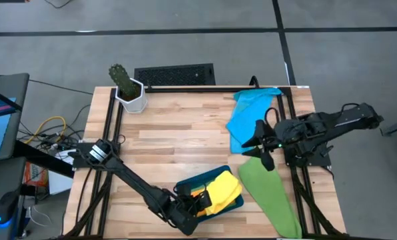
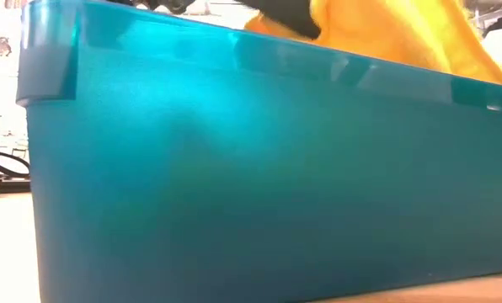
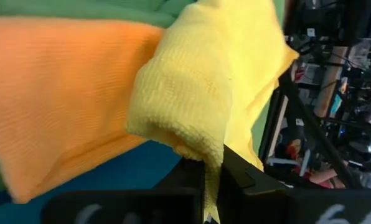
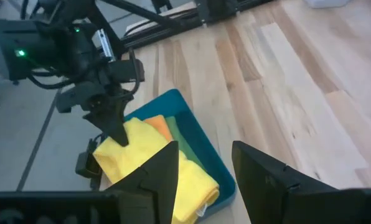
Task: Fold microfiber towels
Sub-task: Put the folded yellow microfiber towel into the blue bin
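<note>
The left gripper (image 4: 118, 138) is pinched tight on the soft yellow microfiber towel (image 1: 224, 191), whose folded bulk lies on top of the pile in the rigid dark teal rectangular tray (image 1: 235, 207) at the worktop's near edge, a little right of its middle. In the left wrist view the yellow cloth hangs down between that gripper's dark fingers (image 3: 248, 180). Under it in the tray lie a folded orange microfiber towel (image 3: 55, 93) and, beneath that, a green microfiber towel (image 3: 98, 9).

The right gripper (image 1: 259, 146) hangs with its fingers spread and nothing between them, above the light wooden worktop (image 1: 178, 133) near its right edge. Just behind it a bright sky-blue microfiber towel (image 1: 246, 117) lies rumpled toward the far right corner. Just in front of it a second green microfiber towel (image 1: 270, 193) lies flat, reaching to the near right corner.
</note>
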Robot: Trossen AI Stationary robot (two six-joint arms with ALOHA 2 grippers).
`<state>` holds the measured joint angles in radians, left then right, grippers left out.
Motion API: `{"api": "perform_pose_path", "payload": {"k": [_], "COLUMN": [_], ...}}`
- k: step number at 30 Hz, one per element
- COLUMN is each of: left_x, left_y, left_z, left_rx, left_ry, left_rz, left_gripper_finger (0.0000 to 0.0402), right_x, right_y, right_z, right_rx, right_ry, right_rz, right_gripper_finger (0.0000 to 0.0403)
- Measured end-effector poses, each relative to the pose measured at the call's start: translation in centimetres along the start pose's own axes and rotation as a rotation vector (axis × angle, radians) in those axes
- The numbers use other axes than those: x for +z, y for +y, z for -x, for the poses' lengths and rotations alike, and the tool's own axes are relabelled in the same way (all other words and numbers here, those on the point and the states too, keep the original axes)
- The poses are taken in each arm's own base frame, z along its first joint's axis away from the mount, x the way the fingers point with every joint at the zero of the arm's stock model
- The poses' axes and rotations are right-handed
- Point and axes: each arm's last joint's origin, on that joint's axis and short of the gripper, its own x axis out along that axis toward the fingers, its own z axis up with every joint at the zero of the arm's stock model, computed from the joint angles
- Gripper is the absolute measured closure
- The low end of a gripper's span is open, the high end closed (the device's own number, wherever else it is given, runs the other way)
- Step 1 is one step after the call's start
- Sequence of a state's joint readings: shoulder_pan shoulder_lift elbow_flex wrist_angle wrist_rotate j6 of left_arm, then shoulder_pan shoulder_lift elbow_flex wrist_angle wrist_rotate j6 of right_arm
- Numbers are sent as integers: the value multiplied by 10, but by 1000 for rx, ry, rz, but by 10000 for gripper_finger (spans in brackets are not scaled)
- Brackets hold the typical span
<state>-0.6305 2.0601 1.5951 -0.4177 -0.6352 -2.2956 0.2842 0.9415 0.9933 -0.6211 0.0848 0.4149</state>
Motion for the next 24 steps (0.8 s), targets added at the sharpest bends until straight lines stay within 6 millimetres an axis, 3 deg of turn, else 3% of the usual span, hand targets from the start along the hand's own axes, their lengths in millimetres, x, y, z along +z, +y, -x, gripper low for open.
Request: {"api": "perform_pose_path", "payload": {"k": [4, 10, 24], "left_x": [0, 11, 19], "left_y": [2, -10, 7], "left_z": [4, 22, 21], "left_rx": [16, 180, 366], "left_ry": [-5, 4, -8], "left_rz": [2, -132, -255], "left_gripper_finger": [401, 401, 372], "right_x": [-2, -7, -21], "right_y": [5, 14, 31], "right_z": [-11, -29, -74], "right_rx": [6, 13, 18], "right_ry": [36, 88, 195], "right_rz": [19, 54, 112], "right_gripper_finger": [228, 228, 228]}}
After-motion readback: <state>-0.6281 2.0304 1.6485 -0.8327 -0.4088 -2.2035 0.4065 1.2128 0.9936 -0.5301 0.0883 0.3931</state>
